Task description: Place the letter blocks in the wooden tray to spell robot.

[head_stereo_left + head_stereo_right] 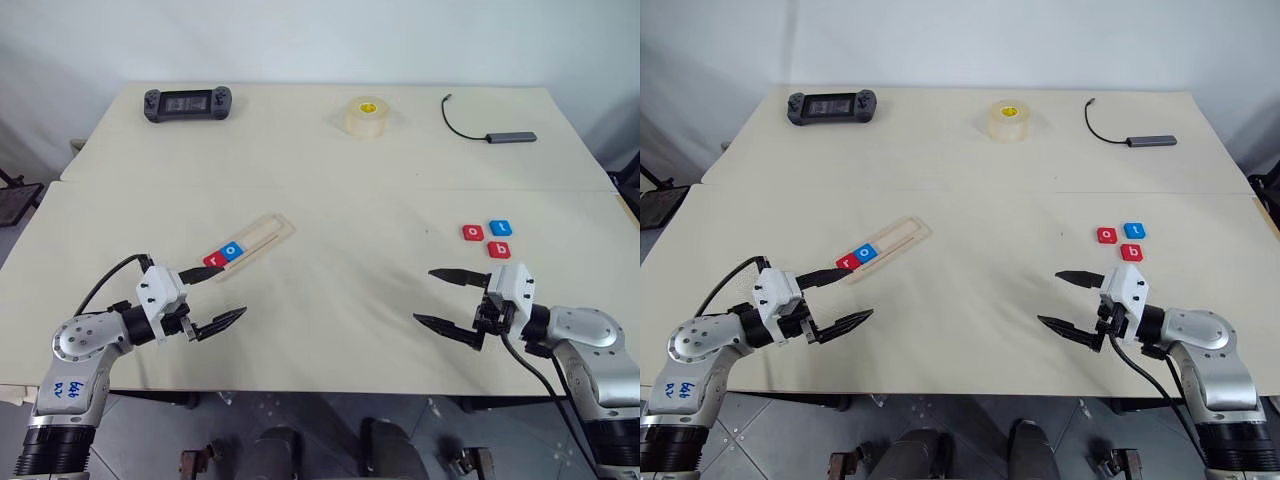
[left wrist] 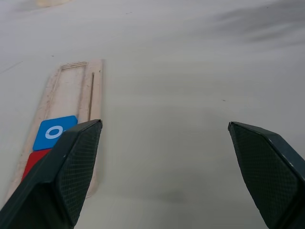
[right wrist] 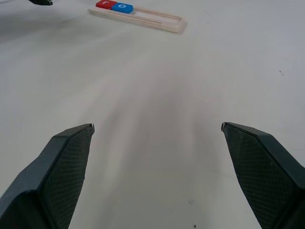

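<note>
The wooden tray [image 1: 270, 231] lies slanted on the table, left of centre. It holds a red r block [image 1: 213, 260] at its near end and a blue o block [image 1: 232, 250] right beside it. A red o block [image 1: 472, 232], a blue t block [image 1: 500, 227] and a red b block [image 1: 501, 250] lie loose in a cluster on the right. My left gripper [image 1: 228, 291] hovers open and empty just in front of the tray's near end. My right gripper [image 1: 423, 296] is open and empty, nearer the front edge than the loose blocks and to their left.
A black handheld controller [image 1: 188, 103] sits at the far left. A roll of tape [image 1: 368, 115] stands at the far centre, and a grey hub with a black cable [image 1: 510, 136] lies at the far right. A seam [image 1: 330, 187] crosses the table.
</note>
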`<act>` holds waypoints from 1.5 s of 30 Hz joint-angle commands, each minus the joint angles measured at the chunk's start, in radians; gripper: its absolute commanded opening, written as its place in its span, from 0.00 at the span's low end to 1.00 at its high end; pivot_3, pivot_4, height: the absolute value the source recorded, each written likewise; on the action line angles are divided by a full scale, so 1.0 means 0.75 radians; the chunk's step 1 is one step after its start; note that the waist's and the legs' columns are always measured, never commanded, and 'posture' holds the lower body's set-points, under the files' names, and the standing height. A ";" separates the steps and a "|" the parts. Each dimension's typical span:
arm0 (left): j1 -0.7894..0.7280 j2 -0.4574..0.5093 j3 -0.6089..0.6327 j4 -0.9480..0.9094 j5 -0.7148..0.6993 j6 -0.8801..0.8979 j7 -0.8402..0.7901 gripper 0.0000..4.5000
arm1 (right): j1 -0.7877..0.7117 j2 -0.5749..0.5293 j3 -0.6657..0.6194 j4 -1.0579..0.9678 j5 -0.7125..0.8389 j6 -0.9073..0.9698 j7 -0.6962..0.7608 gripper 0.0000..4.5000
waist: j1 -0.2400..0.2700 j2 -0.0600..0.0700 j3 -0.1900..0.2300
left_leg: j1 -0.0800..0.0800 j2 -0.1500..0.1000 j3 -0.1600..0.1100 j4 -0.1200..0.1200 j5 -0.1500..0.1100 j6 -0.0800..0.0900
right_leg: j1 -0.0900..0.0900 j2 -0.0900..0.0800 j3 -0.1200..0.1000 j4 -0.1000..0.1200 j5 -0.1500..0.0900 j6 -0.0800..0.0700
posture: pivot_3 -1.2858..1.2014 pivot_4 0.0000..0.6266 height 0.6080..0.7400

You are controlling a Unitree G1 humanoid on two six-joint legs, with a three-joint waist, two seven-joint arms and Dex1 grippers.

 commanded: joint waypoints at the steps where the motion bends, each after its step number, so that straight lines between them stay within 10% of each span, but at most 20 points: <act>1: -0.004 0.011 0.010 -0.034 -0.002 -0.007 -0.004 1.00 | 0.003 -0.005 -0.031 -0.008 0.019 -0.029 0.005 1.00 | 0.000 0.000 0.000 | 0.000 0.000 0.000 0.000 0.000 0.000 | 0.000 0.000 0.000 0.000 0.000 0.000 | 0.52 0.24 1.00; 22: 0.374 -0.175 0.426 0.038 -0.137 -0.027 0.252 1.00 | -0.198 0.154 0.146 -0.392 0.176 0.089 -0.019 1.00 | 0.028 -0.001 0.000 | 0.001 0.002 0.000 0.002 -0.002 -0.002 | 0.001 0.000 -0.001 -0.004 -0.001 -0.001 | 0.52 0.24 1.00; 45: -0.498 -0.006 -0.026 0.795 0.160 -0.062 -0.014 1.00 | -0.088 0.039 0.098 -0.507 0.260 0.268 -0.070 1.00 | 0.000 -0.002 0.000 | 0.000 0.001 0.000 0.002 -0.002 -0.001 | -0.001 0.002 -0.008 0.005 -0.001 -0.002 | 0.52 0.24 1.00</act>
